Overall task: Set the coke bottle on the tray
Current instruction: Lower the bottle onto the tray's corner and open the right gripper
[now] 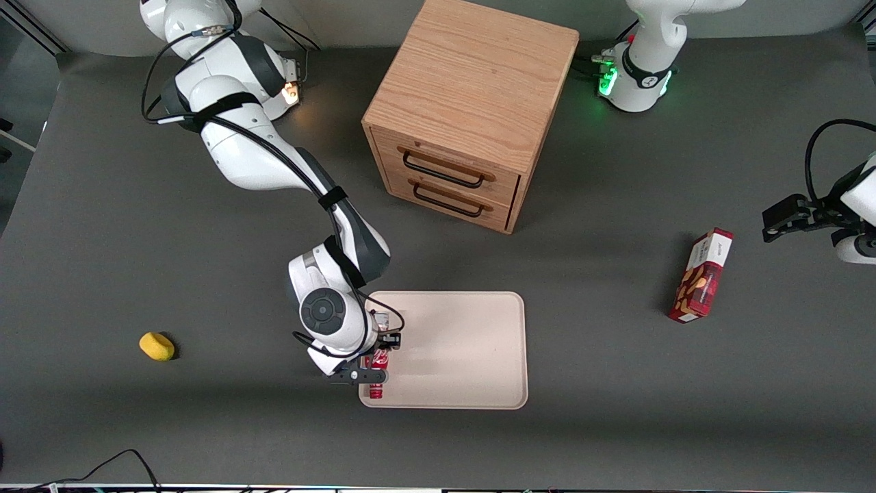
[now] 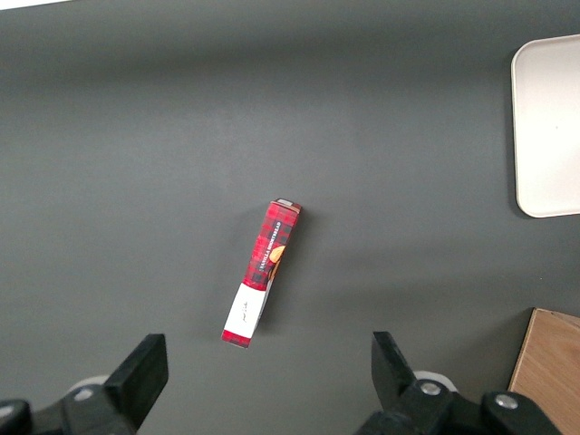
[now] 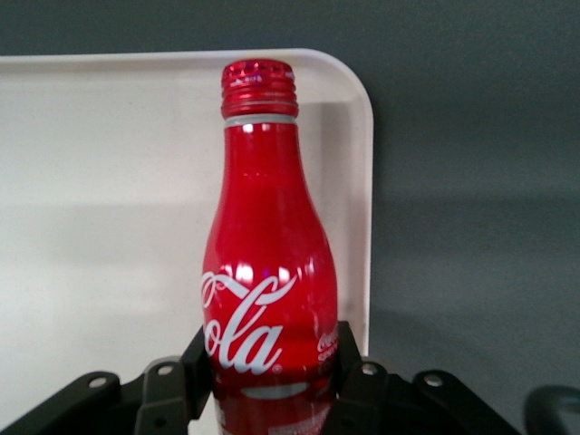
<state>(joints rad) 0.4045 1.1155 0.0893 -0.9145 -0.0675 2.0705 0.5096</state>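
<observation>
The coke bottle (image 1: 377, 375) is a slim red bottle with white script lettering and a red cap. It is held between my right gripper's fingers, over the corner of the tray (image 1: 465, 349) that lies nearest the front camera and toward the working arm's end. The tray is large, flat and beige. My right gripper (image 1: 375, 361) is shut on the bottle's lower body. In the right wrist view the bottle (image 3: 267, 272) sits between the black fingers (image 3: 362, 381) of the gripper (image 3: 270, 362), with the tray (image 3: 109, 181) under it and its cap over the rounded corner. The bottle's base is hidden.
A wooden two-drawer cabinet (image 1: 472, 109) stands farther from the front camera than the tray. A red snack box (image 1: 701, 275) lies toward the parked arm's end, and it also shows in the left wrist view (image 2: 263, 272). A small yellow object (image 1: 157, 346) lies toward the working arm's end.
</observation>
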